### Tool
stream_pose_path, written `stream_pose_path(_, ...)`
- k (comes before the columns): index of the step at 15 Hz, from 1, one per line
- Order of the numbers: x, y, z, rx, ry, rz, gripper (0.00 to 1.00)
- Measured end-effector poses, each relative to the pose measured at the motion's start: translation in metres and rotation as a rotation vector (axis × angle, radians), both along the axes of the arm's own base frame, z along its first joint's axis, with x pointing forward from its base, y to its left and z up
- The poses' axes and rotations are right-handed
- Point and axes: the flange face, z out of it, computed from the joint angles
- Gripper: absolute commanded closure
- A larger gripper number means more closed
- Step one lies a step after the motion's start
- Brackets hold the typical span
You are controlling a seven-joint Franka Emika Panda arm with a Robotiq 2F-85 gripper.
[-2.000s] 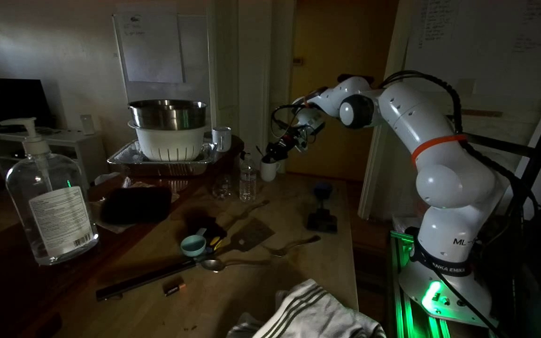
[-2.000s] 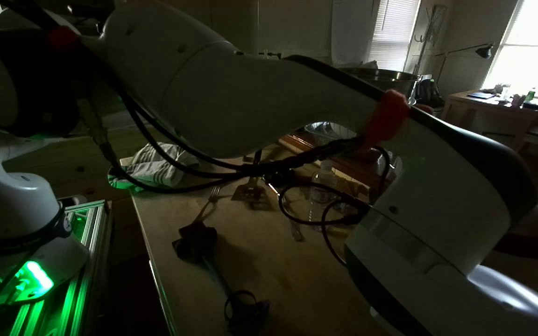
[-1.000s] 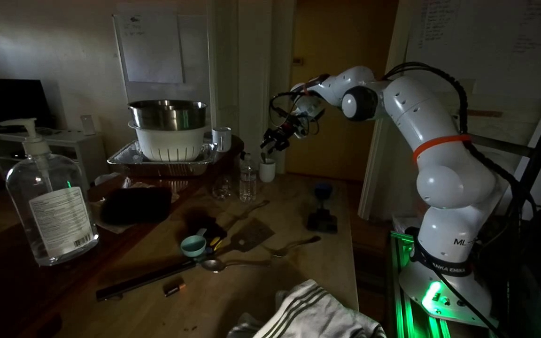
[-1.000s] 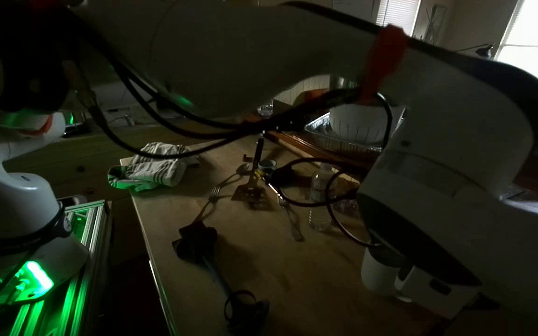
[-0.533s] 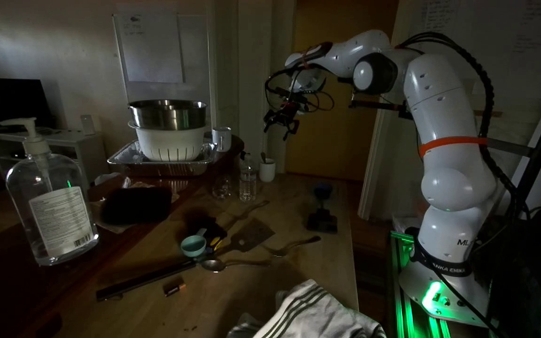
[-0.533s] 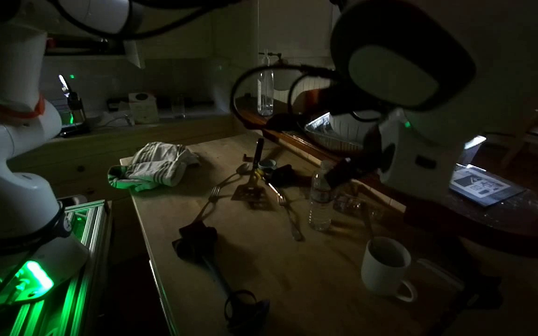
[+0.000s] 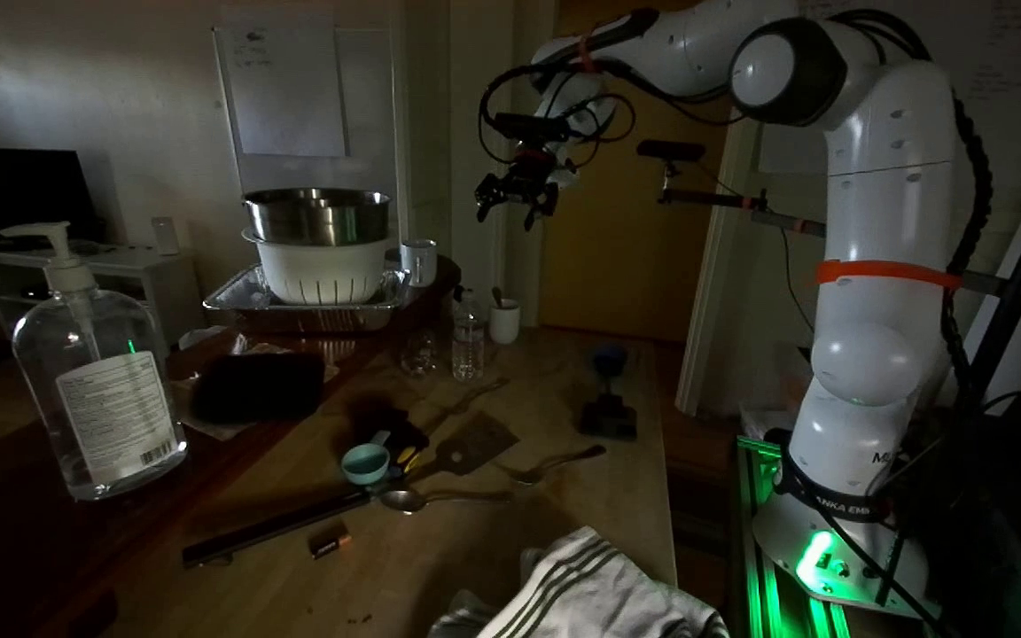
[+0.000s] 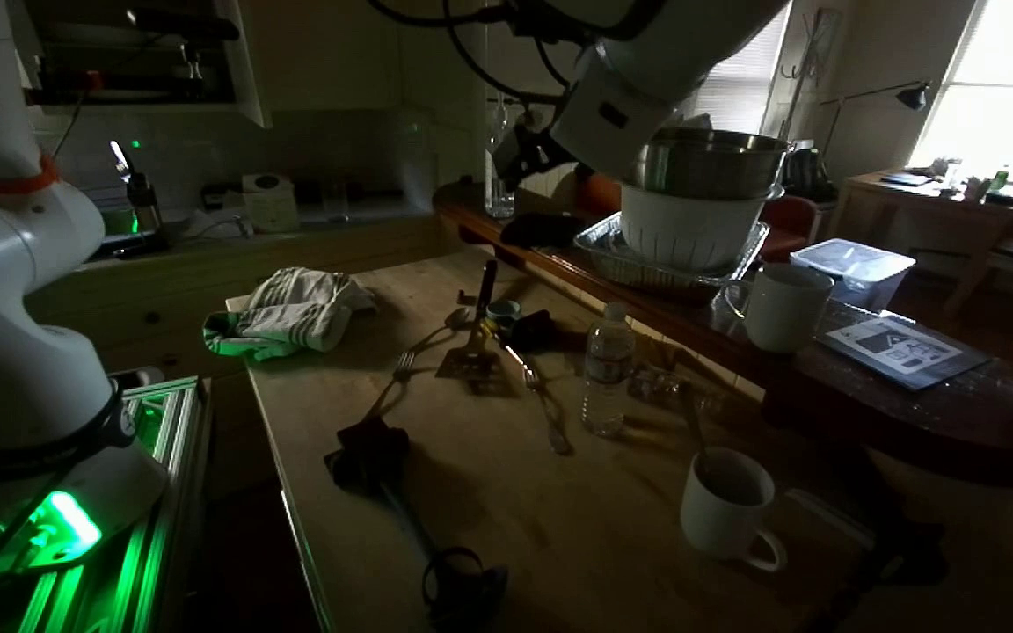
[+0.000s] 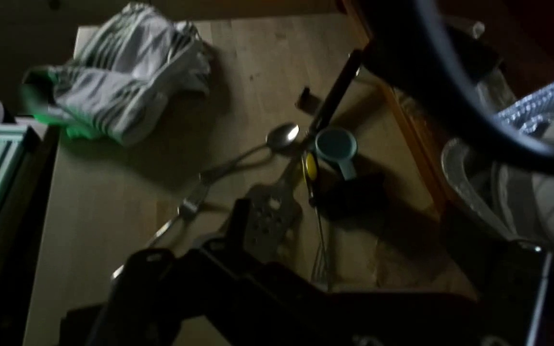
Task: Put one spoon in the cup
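The end effector [image 7: 505, 218] has risen well above the white mug [image 7: 504, 325], near whose rim it hung two seconds earlier; its jaws stand apart, with nothing visible between them. A dark utensil [image 7: 497, 295] stands tilted in the mug, untouched by the end effector; its lower end is hidden, so whether it is a spoon cannot be told. The mug, then masked by the arm [image 7: 892, 213] in an exterior view, is now plainly seen in both exterior views. Unchanged on the desk [image 7: 550, 399] are the small teal-green cup [image 9: 335, 144], with no utensil visible in it, and a metal spoon [image 9: 283, 136] just beside it, the neck of a slotted spatula [image 9: 284, 190] passing between the two. Interpretation rests on the vessel meant: if the mug serves as the cup and its utensil is a spoon, the placement is probably complete and the withdrawal its closing step; if the teal-green cup is the target, the metal spoon has yet to be lifted, and the parted jaws, high above the desk, would suit an approach to it
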Motion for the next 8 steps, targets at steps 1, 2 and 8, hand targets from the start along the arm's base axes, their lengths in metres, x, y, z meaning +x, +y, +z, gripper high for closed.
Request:
stream_pose_path(1, -0.004, 0.016, 0.004, 0.028, 0.012, -0.003, 0.00)
stream_pose_path(2, -0.009, 0.025, 0.006, 0.042, 0.020, -0.002, 0.00)
stream_pose_path(8, -0.020, 0.027, 0.002, 0.063, 0.034, -0.016, 0.00)
